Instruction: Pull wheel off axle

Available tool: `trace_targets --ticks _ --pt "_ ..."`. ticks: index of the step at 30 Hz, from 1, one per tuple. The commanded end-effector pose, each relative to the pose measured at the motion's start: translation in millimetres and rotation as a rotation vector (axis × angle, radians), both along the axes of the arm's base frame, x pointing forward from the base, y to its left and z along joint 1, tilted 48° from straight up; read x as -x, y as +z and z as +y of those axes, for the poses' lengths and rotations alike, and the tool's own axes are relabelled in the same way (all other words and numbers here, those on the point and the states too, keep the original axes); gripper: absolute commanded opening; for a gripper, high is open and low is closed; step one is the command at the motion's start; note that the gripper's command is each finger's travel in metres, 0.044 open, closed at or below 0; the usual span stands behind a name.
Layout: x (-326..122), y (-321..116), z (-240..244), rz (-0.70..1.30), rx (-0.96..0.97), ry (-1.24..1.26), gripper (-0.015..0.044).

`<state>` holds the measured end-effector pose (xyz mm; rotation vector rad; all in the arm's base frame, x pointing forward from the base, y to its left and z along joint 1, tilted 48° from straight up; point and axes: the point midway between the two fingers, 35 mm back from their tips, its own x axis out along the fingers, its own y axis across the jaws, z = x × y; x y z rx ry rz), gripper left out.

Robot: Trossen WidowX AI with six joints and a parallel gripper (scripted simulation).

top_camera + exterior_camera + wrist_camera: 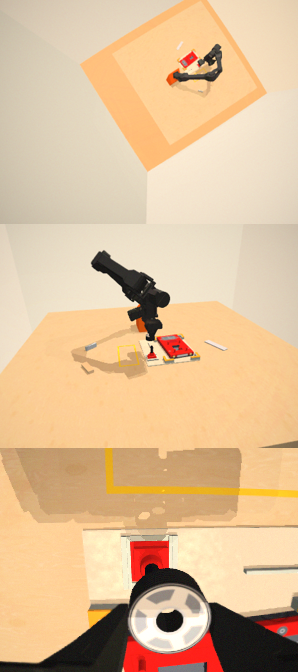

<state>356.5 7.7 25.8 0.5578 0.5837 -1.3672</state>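
Gripper (149, 336) clamped on wheel (169, 617), held in air above axle (151, 349), clear of its tip. Axle upright on red base (151, 355). Yellow-outlined area (128, 355) just left, car (175, 345) right.

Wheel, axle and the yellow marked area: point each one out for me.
wheel (168, 620), wrist view, on its pale hub face beside the center hole.
axle (152, 348), exterior view, on the bare black post above its red base.
yellow marked area (128, 355), exterior view, on the table surface inside the outline.
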Motion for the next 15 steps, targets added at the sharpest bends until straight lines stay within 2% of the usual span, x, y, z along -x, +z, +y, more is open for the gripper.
trace_targets --ticks 1,15 --pt "2.7 8.4 -6.8 0.001 0.000 0.002 0.0000" --pt "16.7 37.8 -31.0 -0.002 -0.003 0.002 0.0000"
